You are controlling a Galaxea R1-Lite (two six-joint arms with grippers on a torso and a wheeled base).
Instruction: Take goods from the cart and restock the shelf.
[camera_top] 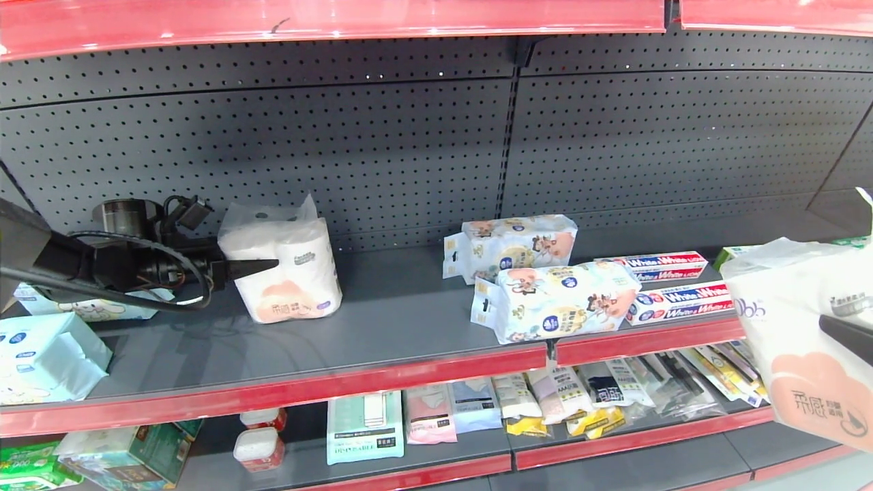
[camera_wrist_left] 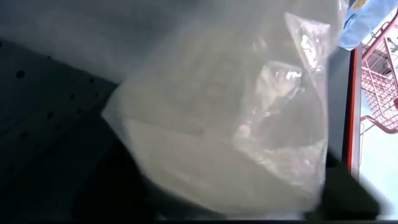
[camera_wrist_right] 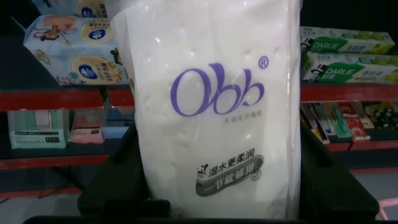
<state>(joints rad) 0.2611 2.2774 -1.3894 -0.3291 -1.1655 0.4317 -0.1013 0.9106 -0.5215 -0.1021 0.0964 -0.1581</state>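
Observation:
A white toilet paper pack (camera_top: 300, 279) with a peach print stands upright on the grey middle shelf (camera_top: 402, 314), left of centre. My left gripper (camera_top: 262, 262) comes in from the left and is closing on that pack's left end; one black finger (camera_top: 256, 267) lies across its front. In the left wrist view the clear-wrapped pack (camera_wrist_left: 236, 124) sits right against the camera. My right gripper (camera_top: 846, 337) hovers at the far right, in front of the shelves, shut on a second toilet paper pack (camera_top: 791, 320). That pack (camera_wrist_right: 211, 93) stands upright between the black fingers (camera_wrist_right: 127, 162).
Two cartoon-print wipe packs (camera_top: 511, 245) (camera_top: 556, 300) and two toothpaste boxes (camera_top: 655, 262) (camera_top: 682, 300) lie right of centre on the shelf. Pale tissue packs (camera_top: 41, 354) sit at its left end. Bare shelf lies between. Small goods (camera_top: 365, 426) fill the lower shelf. The red cart (camera_wrist_left: 379, 81) is behind.

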